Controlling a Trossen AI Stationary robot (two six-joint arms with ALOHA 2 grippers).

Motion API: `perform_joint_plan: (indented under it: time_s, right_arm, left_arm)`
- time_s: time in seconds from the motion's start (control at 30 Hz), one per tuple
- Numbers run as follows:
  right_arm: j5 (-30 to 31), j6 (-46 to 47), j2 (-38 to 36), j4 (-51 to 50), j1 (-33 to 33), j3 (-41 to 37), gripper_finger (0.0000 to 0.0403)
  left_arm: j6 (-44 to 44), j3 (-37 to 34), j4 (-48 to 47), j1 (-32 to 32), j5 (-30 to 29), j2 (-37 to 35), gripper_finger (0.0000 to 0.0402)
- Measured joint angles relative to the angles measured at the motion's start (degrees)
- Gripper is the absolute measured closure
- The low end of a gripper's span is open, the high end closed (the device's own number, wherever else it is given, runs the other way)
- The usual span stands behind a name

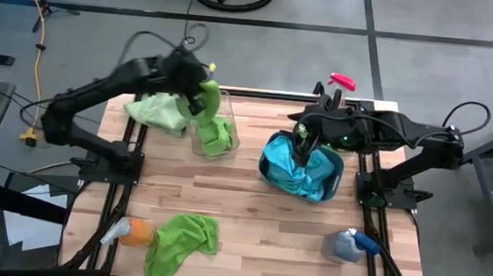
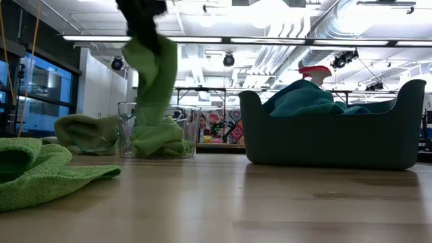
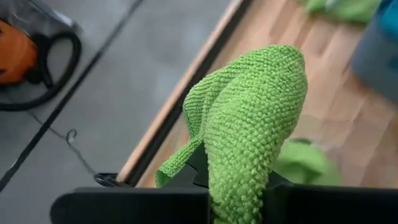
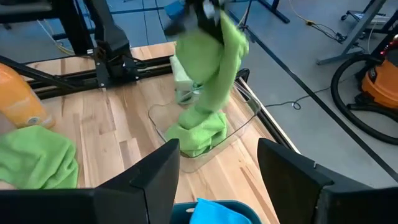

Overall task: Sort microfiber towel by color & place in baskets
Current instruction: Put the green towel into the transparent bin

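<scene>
Over the clear basket (image 1: 215, 127) near the tabletop's (image 1: 258, 218) far edge, the left claw (image 1: 199, 96) grips a green towel (image 1: 208, 95) — the right claw (image 1: 303, 142) hangs partly open over the teal basket (image 1: 266, 170).

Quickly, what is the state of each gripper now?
Left gripper: closed on a green towel, over the clear basket.
Right gripper: open, empty, above the teal basket.

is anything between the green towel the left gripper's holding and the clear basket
Nothing visible. The left gripper holds the green towel right above the clear basket, and its lower end already hangs down inside, onto the green cloth bunched at the bottom.
</scene>
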Motion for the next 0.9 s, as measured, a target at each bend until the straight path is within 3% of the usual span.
perform_joint_plan:
  time_s: [0.37,0.67,0.9]
  right_arm:
    - [0.3,4.9,0.0,-2.4,0.0,0.0,0.0192]
    - [0.3,5.8,0.0,-2.8,0.0,0.0,0.0192]
    - [0.3,5.8,0.0,-2.8,0.0,0.0,0.0192]
  left_arm:
    - [-2.1,-0.3,-2.3,-1.2,3.3,15.8,0.0401]
    - [-6.3,-11.1,9.8,-1.9,9.1,16.9,0.0401]
    - [-6.5,-20.5,17.2,-1.9,9.3,16.8,0.0400]
